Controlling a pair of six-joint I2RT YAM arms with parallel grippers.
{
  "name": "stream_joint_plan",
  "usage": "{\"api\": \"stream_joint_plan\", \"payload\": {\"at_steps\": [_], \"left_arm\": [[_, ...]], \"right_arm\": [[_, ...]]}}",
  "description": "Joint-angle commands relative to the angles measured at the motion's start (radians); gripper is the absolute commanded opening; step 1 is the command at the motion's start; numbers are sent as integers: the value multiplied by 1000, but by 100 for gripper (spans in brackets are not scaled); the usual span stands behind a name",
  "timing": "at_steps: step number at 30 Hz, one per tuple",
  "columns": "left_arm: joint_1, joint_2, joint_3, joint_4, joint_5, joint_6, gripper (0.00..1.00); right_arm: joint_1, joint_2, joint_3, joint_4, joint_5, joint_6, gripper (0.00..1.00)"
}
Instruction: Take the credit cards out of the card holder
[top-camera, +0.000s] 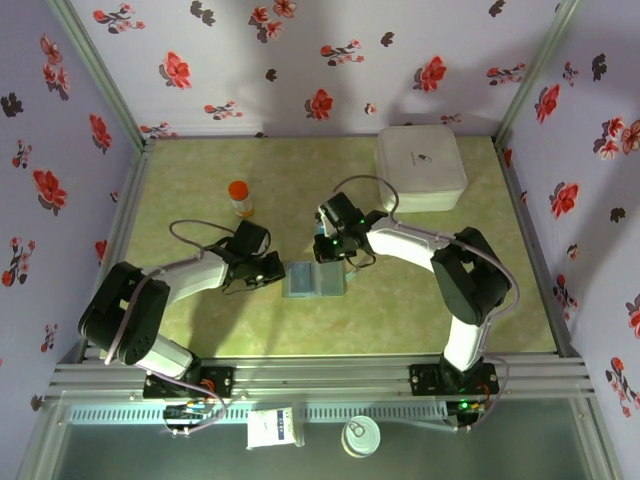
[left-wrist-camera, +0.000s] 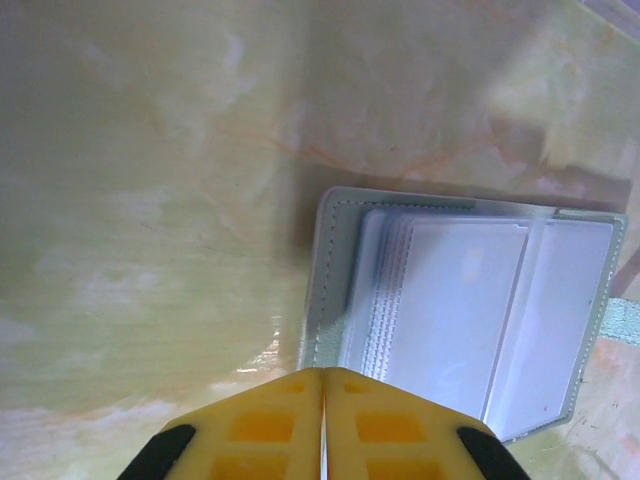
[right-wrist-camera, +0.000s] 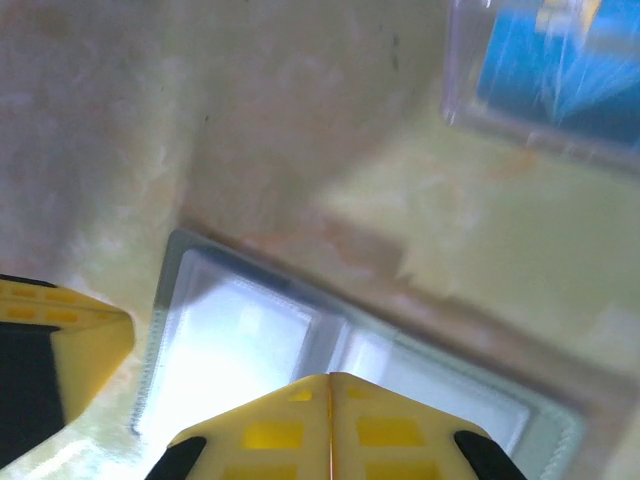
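Top external view: the card holder (top-camera: 313, 279) lies open and flat mid-desk (top-camera: 400, 310), long axis left-right. The left hand (top-camera: 274, 271) sits at its left end, the right hand (top-camera: 338, 257) at the middle of its far edge, both closed with fingers pressed together.

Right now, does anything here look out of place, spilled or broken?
Nothing looks spilled or broken. The card holder lies open and flat on the table. A can and a small packet sit off the table, beyond its near edge, which seems odd.
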Motion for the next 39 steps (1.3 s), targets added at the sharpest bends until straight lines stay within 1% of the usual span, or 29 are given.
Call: {"api": "stream_joint_plan", "payload": {"at_steps": [1,3,5,7,13,20,25,33,39], "left_arm": [[-10,0,-14,12,16,0,7],[-13,3,-16,13,16,0,7],[-18,9,-18,12,16,0,6],[-19,15,-16,7,14,2,6],[-24,30,-14,-5,7,3,5],[-24,50,-9,-30,-8,17,5],[-24,56,-8,-39,-14,21,5],[-23,63,0,-43,-20,24,5],[-24,67,3,-51,-24,28,5]], "right_arm": [[20,-57,-70,141,-16,216,8],[29,-69,-91,144,-20,250,8],[33,-64,-99,143,-60,274,8],[42,-61,-114,164,-86,285,10],[53,-38,-128,188,-88,321,18],[58,7,-136,271,-144,403,21],[60,44,-139,303,-181,437,18],[62,86,-126,272,-186,431,21],[61,70,-135,249,-168,417,22]]}}
